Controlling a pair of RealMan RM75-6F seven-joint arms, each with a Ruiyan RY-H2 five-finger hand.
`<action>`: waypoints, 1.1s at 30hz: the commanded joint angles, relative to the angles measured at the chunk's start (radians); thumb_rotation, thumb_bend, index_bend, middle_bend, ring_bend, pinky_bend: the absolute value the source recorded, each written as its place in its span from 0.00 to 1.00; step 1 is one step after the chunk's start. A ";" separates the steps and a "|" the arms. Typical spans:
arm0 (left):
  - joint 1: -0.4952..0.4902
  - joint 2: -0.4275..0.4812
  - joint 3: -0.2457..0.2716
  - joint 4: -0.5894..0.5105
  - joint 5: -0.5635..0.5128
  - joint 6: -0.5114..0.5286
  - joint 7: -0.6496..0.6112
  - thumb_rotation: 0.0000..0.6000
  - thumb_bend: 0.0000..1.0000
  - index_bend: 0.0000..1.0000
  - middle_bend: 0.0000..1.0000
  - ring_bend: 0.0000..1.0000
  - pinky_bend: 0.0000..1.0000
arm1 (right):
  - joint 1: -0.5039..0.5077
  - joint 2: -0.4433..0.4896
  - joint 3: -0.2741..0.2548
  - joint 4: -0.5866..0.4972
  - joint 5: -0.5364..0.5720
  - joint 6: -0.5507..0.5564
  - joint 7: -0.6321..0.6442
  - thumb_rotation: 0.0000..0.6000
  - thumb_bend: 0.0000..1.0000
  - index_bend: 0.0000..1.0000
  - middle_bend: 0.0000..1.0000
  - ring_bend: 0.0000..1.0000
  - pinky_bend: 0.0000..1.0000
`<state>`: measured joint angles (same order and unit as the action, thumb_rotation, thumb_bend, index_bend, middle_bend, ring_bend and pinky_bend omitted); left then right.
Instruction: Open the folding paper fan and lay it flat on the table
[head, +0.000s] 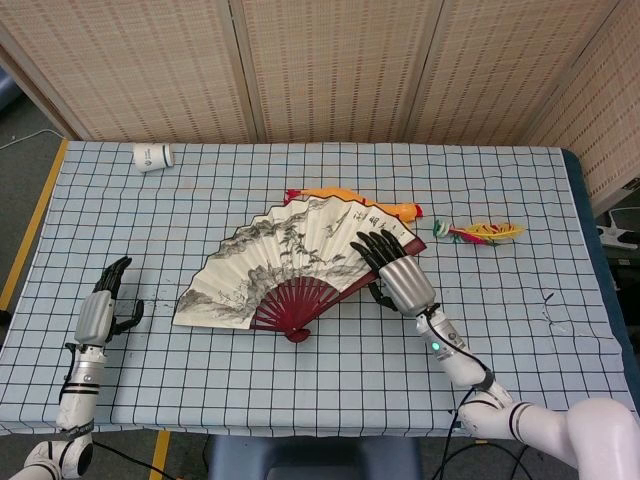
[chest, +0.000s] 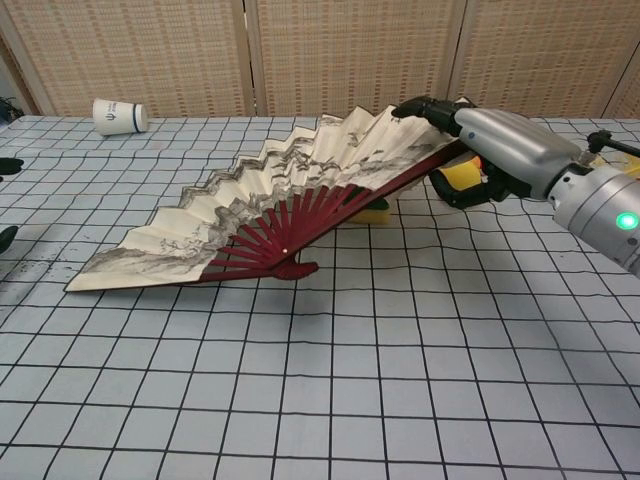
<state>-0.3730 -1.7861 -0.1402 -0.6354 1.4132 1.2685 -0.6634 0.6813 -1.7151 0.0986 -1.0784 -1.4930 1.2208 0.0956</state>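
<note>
One folding paper fan (head: 290, 260) lies spread wide near the middle of the counter (head: 300, 380), its dark red ribs meeting at a pivot on the near side and its pleated cream leaf, painted with an ink landscape, fanning away. The fan's left end sits on the checked cloth; its right end is tilted up, propped over the objects behind it.

The right hand (head: 398, 275) holds the fan's right edge, dark fingers laid over the leaf and the thumb under the outer red rib. The left hand (head: 103, 308) rests at the counter's near left edge, well apart from the fan, fingers spread and holding nothing.

Under the raised right side, in the chest view, one yellow ball (chest: 460, 175) shows behind the right hand, and a sliver of a yellow sponge (chest: 375, 212) peeks from below the ribs. Beyond the fan lies one orange rubber chicken (head: 355, 200), partly hidden. To the right is one bright feathered toy (head: 480, 232). One white paper cup (head: 153, 156) lies on its side at the far left.
</note>
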 joint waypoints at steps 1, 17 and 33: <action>0.007 0.010 0.002 -0.014 0.006 0.021 -0.010 1.00 0.49 0.00 0.00 0.00 0.13 | -0.025 0.076 -0.043 -0.062 0.004 -0.044 -0.161 1.00 0.42 0.00 0.00 0.00 0.00; 0.055 0.302 0.062 -0.424 0.088 0.103 0.122 1.00 0.46 0.00 0.00 0.00 0.14 | -0.110 0.296 -0.104 -0.375 0.237 -0.158 -0.795 1.00 0.07 0.00 0.00 0.00 0.00; 0.124 0.410 0.062 -0.618 0.143 0.293 0.743 0.99 0.45 0.00 0.00 0.00 0.10 | -0.427 0.340 -0.104 -0.392 0.046 0.384 -0.488 1.00 0.15 0.00 0.00 0.00 0.00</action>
<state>-0.2676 -1.3570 -0.0687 -1.2656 1.5252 1.4905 -0.0024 0.3178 -1.3933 0.0094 -1.4718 -1.4046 1.5582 -0.4259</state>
